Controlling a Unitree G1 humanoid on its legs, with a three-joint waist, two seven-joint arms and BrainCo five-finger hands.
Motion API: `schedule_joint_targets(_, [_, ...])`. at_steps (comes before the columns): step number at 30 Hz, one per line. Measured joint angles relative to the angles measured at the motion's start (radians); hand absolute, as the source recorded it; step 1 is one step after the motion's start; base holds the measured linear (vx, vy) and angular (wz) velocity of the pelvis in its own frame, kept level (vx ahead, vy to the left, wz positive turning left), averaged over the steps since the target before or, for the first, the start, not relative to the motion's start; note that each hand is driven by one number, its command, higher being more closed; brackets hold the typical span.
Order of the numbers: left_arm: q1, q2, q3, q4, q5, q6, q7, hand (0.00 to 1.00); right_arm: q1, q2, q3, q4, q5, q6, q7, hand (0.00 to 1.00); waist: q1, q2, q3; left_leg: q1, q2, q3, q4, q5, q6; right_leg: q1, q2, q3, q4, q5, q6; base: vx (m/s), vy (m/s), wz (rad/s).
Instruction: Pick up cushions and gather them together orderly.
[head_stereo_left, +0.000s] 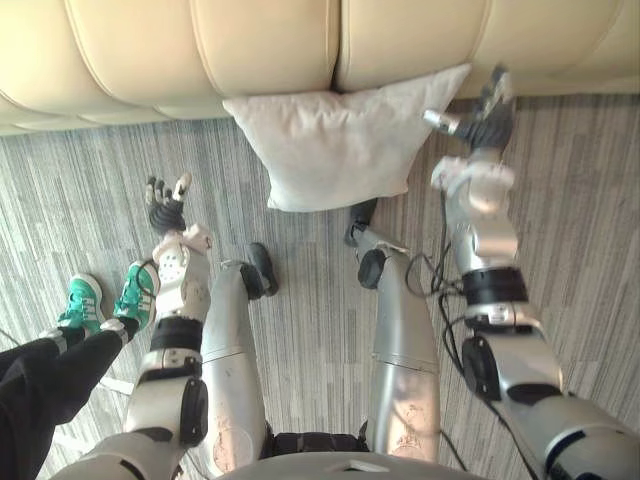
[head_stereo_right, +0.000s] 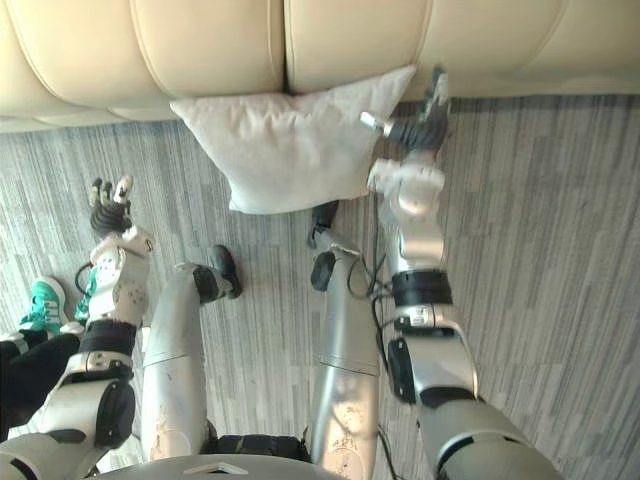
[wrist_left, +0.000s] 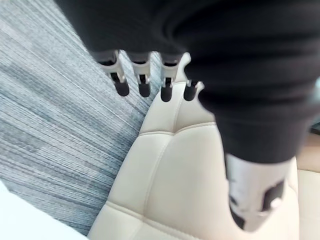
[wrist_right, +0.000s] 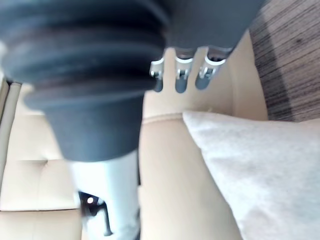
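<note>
Fingers (wrist_right: 181, 82) of the right hand (head_stereo_left: 485, 120) are straight and released, grasping nothing, and they reach towards the upper right corner of the cushion (head_stereo_left: 340, 140), just beside it; whether the thumb brushes the fabric I cannot tell. The left hand (head_stereo_left: 165, 210) hangs relaxed and empty over the carpet (head_stereo_left: 70, 190), well apart from the cushion. As I judge it, the task is at its start: one cushion lies on the floor, leaning against the sofa (head_stereo_left: 250, 50), not yet lifted and with nothing gathered beside it. The cushion is off-white, squarish and plump, with pointed corners and a soft matte weave. The sofa is smooth, cream and leather-like, padded in broad seamed panels. The carpet is grey with fine streaks. A person's shoes (head_stereo_left: 135, 290), green and white, stand at the robot's left.
</note>
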Motion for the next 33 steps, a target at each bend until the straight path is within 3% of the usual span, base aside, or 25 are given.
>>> schedule_joint_targets(10, [-0.242,0.043,-0.11,-0.039,0.069,0.014,0.05,0.0,-0.23,-0.043,0.089,0.097,0.117,0.016,-0.02,0.0,-0.006,0.001,0.001,-0.196,0.008,0.002,0.046,0.037,0.013,-0.17,-0.002,0.003,-0.02,0.075,0.004,-0.11,-0.055,0.01])
schedule_joint_targets(15, [-0.34,0.042,-0.176,-0.014,0.183,0.056,0.087,0.0,-0.329,-0.04,0.147,0.15,0.106,0.003,-0.039,0.0,-0.036,0.001,0.001,-0.264,0.015,0.012,0.067,0.039,0.033,-0.224,0.002,0.007,-0.05,0.101,0.011,-0.12,-0.065,-0.06])
schedule_joint_targets(18, [-0.403,0.036,-0.218,0.047,0.231,0.09,0.089,0.0,-0.391,-0.04,0.145,0.209,0.094,-0.004,-0.033,0.0,-0.038,0.003,0.001,-0.281,0.017,0.037,0.018,0.063,0.052,-0.236,-0.004,-0.009,-0.111,0.107,0.025,-0.14,-0.091,-0.09])
schedule_joint_targets(20, [-0.413,0.021,-0.227,0.049,0.243,0.103,0.095,0.0,-0.389,-0.038,0.135,0.236,0.089,0.0,-0.032,0.0,-0.037,0.005,0.003,-0.292,0.01,0.031,0.015,0.067,0.047,-0.245,-0.008,-0.011,-0.113,0.124,0.011,-0.09,-0.11,0.11])
schedule_joint_targets(28, [-0.428,0.016,-0.2,0.042,0.262,0.124,0.168,0.0,-0.286,0.037,0.072,0.16,0.077,-0.003,-0.091,0.0,-0.035,0.005,0.003,-0.314,0.027,-0.007,0.015,0.074,0.016,-0.251,0.005,-0.049,-0.101,0.124,0.011,-0.08,-0.156,0.0])
schedule_joint_targets(33, [-0.442,0.018,-0.194,0.04,0.282,0.142,0.173,0.0,-0.238,0.089,0.057,0.118,0.069,0.001,-0.097,0.0,-0.035,0.005,0.003,-0.325,0.04,0.003,0.035,0.056,0.022,-0.257,0.019,-0.042,-0.121,0.131,0.022,-0.1,-0.13,-0.15])
